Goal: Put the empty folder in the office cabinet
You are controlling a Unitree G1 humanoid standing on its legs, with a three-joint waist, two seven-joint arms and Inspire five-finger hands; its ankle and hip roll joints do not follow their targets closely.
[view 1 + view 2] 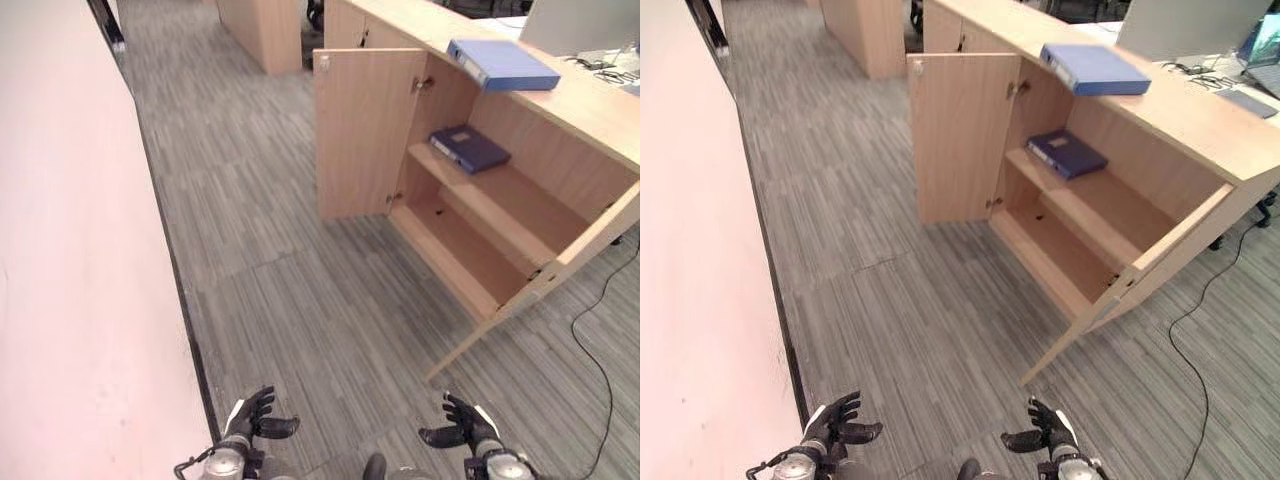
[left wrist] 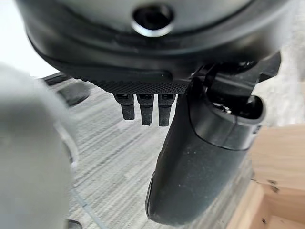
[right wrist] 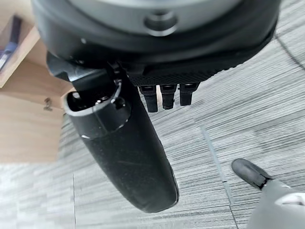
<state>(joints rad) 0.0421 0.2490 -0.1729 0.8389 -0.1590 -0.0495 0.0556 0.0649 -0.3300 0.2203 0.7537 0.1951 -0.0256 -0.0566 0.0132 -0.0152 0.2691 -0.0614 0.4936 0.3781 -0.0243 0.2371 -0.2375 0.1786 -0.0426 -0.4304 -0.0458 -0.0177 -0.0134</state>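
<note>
Hands low at near edge of left eye view: left hand (image 1: 252,418) and right hand (image 1: 462,424) both with fingers spread and relaxed, holding nothing, over grey carpet (image 1: 290,300). Far right, office cabinet (image 1: 480,230) stands with both doors swung open. Light blue folder (image 1: 502,64) lies flat on cabinet top; dark blue folder (image 1: 469,148) lies flat on upper shelf, far end.

Right eye view: same layout; pale wall (image 1: 690,300) runs along left.

Left wrist view: fingers (image 2: 145,109) extended, thumb (image 2: 200,162) straight, nothing held.

Right wrist view: fingers (image 3: 167,98) straight, thumb (image 3: 125,157) free, carpet beyond.
</note>
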